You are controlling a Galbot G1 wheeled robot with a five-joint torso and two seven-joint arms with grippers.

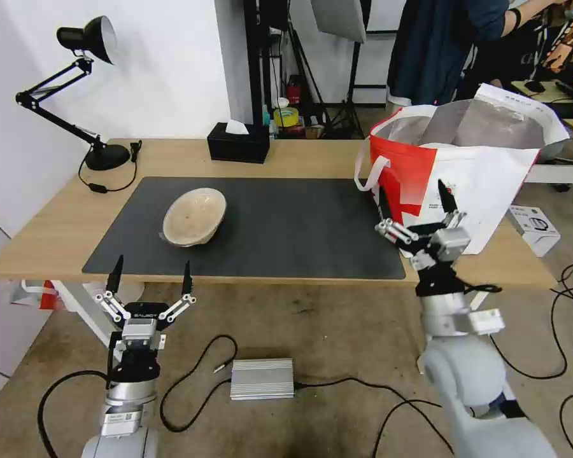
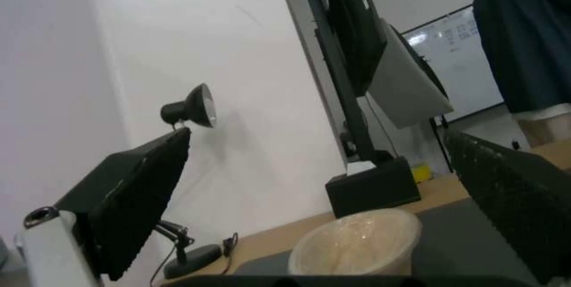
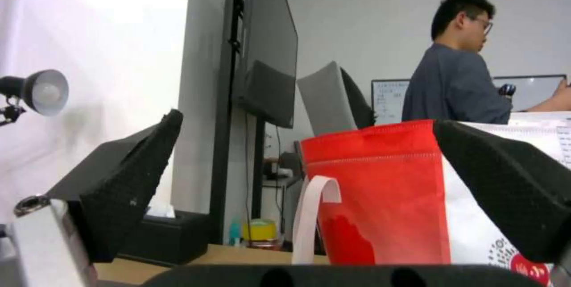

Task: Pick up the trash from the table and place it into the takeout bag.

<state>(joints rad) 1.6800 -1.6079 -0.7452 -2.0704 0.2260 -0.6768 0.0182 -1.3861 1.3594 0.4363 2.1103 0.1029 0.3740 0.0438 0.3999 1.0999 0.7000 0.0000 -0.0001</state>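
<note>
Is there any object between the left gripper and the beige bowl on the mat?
Nothing visible. The left gripper, open, hangs before the light-wood table's front edge; only bare dark grey mat lies between it and the shallow beige translucent plastic bowl.

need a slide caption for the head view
Beige bowl on the mat; both grippers, left and right, are open.

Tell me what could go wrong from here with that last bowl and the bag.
The beige plastic bowl looks thin and lies tilted on the mat; the open left gripper, in front of the table edge, might push it away rather than grasp it. The takeout bag stands at the table's right end, so a knock from the open right gripper beside it could tip it.
</note>
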